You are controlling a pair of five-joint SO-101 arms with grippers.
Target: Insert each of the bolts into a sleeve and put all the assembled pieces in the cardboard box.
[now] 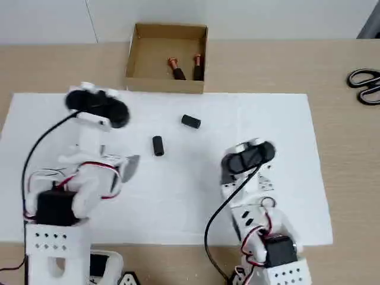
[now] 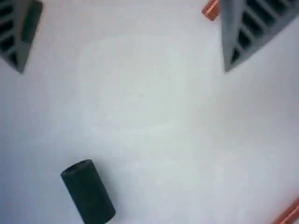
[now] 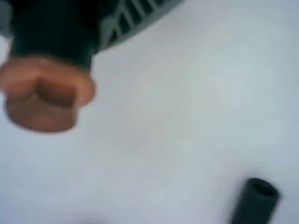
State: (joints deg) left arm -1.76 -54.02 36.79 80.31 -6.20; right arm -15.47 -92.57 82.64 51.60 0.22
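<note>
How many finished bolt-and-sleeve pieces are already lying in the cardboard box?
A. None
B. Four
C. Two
C: inside the cardboard box lie two copper bolts in black sleeves, one piece and a second piece beside it.

Black sleeves (image 1: pixel 158 145), copper bolts (image 1: pixel 173 62), brown cardboard box (image 1: pixel 165 85), white sheet (image 1: pixel 178 196).

We see two assembled bolts (image 1: pixel 176 68) (image 1: pixel 198 66) in the cardboard box (image 1: pixel 163 85), another bolt (image 3: pixel 44 95), sleeved, in the right pincer (image 3: pixel 60 39), and two loose sleeves (image 1: pixel 157 145) (image 1: pixel 190 122).
</note>
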